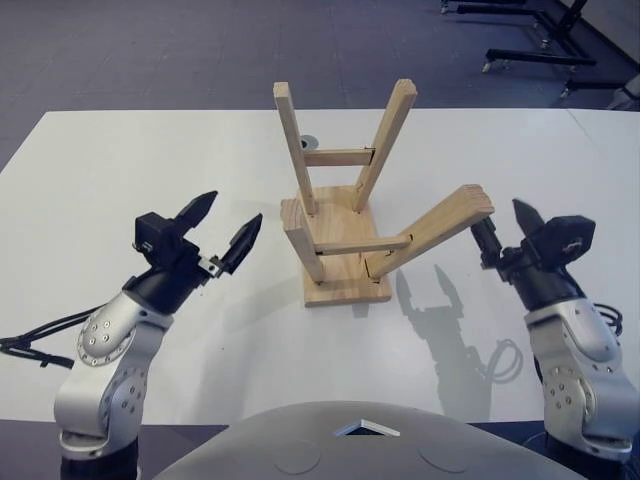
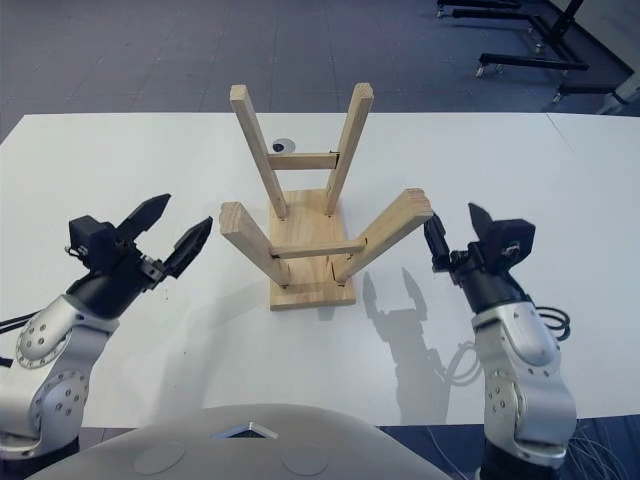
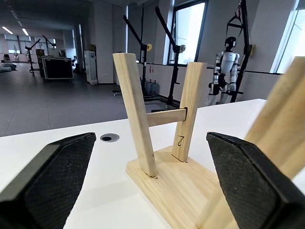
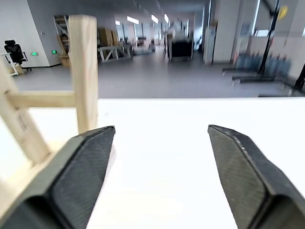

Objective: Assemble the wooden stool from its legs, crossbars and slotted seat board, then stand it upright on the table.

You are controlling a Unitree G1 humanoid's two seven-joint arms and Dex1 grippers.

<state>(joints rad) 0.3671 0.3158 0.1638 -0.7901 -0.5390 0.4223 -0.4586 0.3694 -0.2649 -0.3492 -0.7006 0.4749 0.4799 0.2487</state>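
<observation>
At the middle of the white table [image 1: 110,170] the wooden stool [image 1: 335,215] stands upside down. Its seat board [image 1: 345,290] lies flat on the surface, and the four legs splay upward, joined in pairs by crossbars [image 1: 338,157]. Toward the near left corner, the left gripper [image 1: 232,210] hangs spread wide and empty. The right gripper [image 2: 452,216], also wide and empty, sits just beside the tip of the near right leg [image 1: 436,228].
</observation>
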